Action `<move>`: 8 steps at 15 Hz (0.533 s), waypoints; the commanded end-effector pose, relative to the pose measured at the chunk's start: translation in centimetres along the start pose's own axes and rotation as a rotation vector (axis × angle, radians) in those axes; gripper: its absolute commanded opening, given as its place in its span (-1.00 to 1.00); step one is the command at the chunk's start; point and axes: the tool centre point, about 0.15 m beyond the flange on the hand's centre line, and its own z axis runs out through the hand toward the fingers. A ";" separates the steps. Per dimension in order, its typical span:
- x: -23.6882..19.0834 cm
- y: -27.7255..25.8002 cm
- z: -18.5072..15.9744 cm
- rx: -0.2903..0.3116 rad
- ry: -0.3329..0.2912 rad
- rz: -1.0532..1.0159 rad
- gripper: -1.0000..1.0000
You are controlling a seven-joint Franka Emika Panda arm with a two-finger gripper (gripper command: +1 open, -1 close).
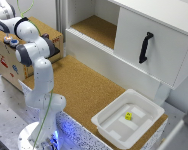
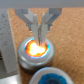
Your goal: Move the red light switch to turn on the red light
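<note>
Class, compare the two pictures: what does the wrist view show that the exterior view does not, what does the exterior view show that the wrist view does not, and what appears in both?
Only the wrist view shows the gripper close up, its fingers hanging over a glowing orange-red light, with a blue button beside it.

Only the exterior view shows the whole arm, the white tray holding a small yellow block, the cabinet door with its black handle, and the open shelf.

Both show the cork surface.
</note>
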 end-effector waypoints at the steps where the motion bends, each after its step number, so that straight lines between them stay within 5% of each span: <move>1: 3.6 2.7 -6.0 -0.117 -0.021 0.087 1.00; 8: 0.6 6.1 -6.9 -0.116 -0.020 0.230 1.00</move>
